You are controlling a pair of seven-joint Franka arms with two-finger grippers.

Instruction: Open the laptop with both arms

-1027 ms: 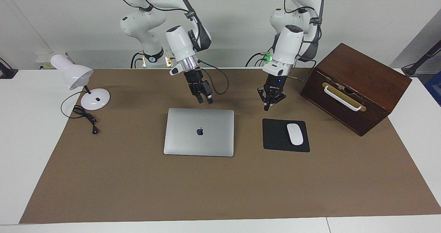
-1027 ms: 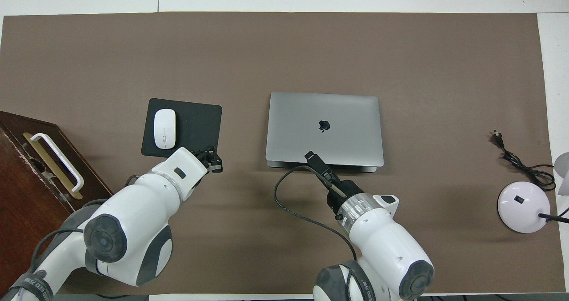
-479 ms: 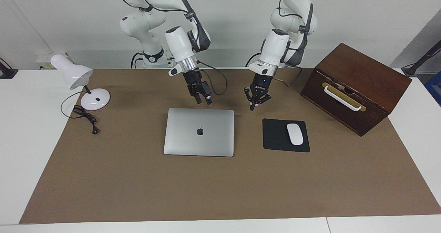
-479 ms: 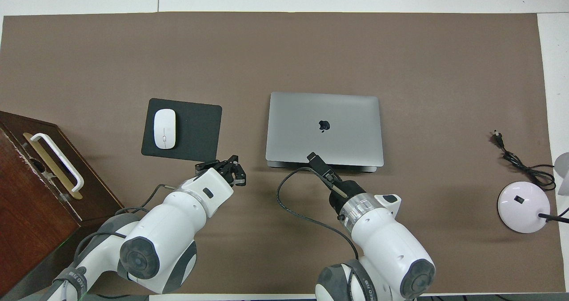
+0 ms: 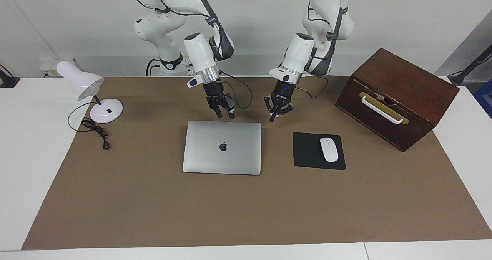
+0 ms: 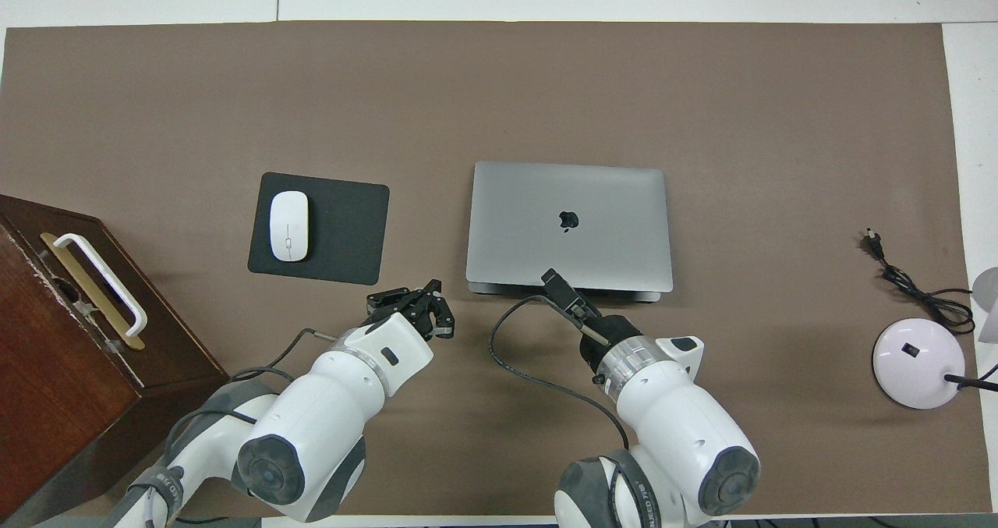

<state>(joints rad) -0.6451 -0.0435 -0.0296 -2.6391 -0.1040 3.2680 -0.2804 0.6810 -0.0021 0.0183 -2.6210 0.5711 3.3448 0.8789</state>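
Laptop [image 5: 222, 147] lies shut at mid-table, its robot-side long edge right under your right claw [image 5: 224, 114], whose state you cannot tell; your left claw [image 5: 275, 115], clenched on nothing, hangs just off that edge's corner toward the mouse pad [image 5: 310, 151]

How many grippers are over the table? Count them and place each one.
2. The left gripper hangs over the bare mat, beside the laptop corner toward the mouse pad. The right gripper hangs over the laptop's edge nearest the robots. None looks hidden.
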